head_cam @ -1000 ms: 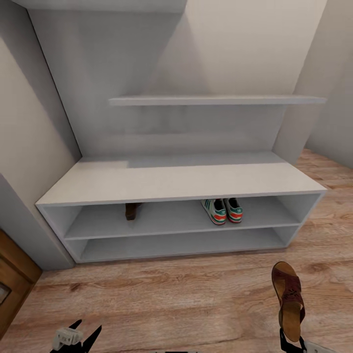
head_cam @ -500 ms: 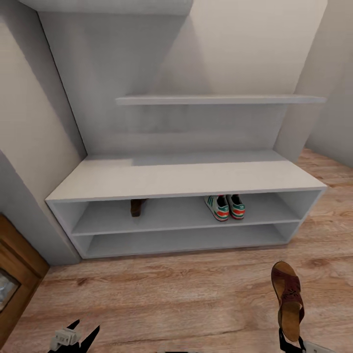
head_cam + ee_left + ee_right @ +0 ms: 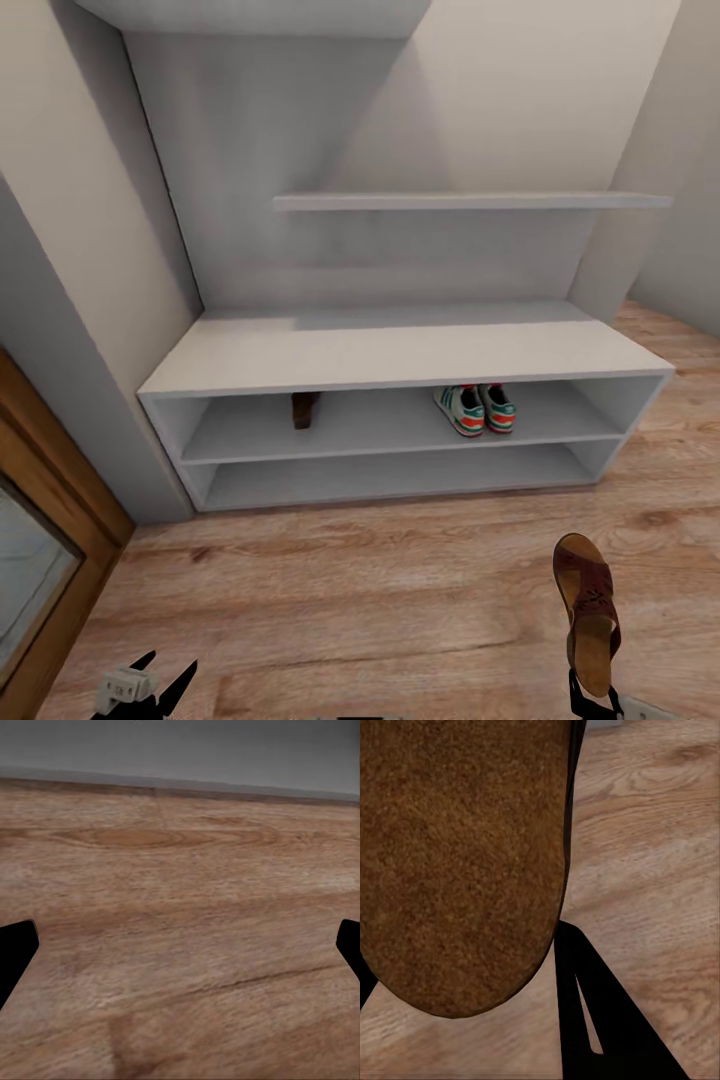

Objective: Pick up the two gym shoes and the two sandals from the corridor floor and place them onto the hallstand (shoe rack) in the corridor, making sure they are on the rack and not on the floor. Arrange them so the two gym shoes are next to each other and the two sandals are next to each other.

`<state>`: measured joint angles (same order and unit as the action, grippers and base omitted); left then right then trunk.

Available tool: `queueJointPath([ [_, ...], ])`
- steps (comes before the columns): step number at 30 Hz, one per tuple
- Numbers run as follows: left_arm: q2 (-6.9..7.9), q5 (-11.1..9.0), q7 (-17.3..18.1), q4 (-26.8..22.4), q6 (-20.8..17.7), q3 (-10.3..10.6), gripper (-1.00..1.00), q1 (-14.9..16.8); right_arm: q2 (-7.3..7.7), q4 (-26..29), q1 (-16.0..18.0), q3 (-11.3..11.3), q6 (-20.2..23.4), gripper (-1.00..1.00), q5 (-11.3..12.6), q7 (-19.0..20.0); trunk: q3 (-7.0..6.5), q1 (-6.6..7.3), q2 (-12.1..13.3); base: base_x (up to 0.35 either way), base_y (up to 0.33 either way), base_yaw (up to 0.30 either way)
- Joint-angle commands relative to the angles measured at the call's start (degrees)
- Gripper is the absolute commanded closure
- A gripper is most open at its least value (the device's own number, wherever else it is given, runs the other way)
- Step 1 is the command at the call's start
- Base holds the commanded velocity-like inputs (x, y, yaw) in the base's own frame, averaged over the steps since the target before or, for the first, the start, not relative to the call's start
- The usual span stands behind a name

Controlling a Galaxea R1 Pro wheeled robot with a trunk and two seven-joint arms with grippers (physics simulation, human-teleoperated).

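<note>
Head view first: the hallstand sits against the back wall, bench top bare, with a wall shelf higher up. On its upper shelf the two gym shoes are parked side by side toward the right, heels facing out. Further left on that same shelf there's one brown sandal, mostly tucked under the bench top so I can't make out much of it. The other sandal is down at the lower right, held heel-down with its toe pointing up, over the corridor floor and well short of the rack. The right gripper is just poking in at the bottom edge, clamped on the sandal's heel end. The left gripper is low at the bottom left, black fingers spread apart, nothing in them. A wooden door frame runs down the left edge.

Left wrist view: just the plank floor and the hallstand's grey bottom board beyond, with the two fingertips way out at opposite edges, so that claw is wide.

Right wrist view: the sandal's fuzzy brown sole up close, one black finger pressed along its edge, wood floor behind.
</note>
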<state>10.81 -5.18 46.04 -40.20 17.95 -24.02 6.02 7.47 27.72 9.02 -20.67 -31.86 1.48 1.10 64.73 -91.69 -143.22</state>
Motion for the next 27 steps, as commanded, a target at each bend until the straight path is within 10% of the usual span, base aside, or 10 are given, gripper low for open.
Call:
queueJointPath([
  [1,0.0,-0.3,0.4,0.1,0.0,-0.1,-1.0,0.0,0.0,0.0,0.0,-0.1,-0.1,1.0,0.4,0.3,0.04,0.02,0.0,-0.036,0.042,0.0],
  [27,-0.7,0.5,0.6,0.3,0.1,0.8,-1.0,0.0,-0.17,-0.3,0.0,0.1,-0.1,1.0,0.2,0.3,0.04,0.02,0.0,-0.004,0.005,0.0],
])
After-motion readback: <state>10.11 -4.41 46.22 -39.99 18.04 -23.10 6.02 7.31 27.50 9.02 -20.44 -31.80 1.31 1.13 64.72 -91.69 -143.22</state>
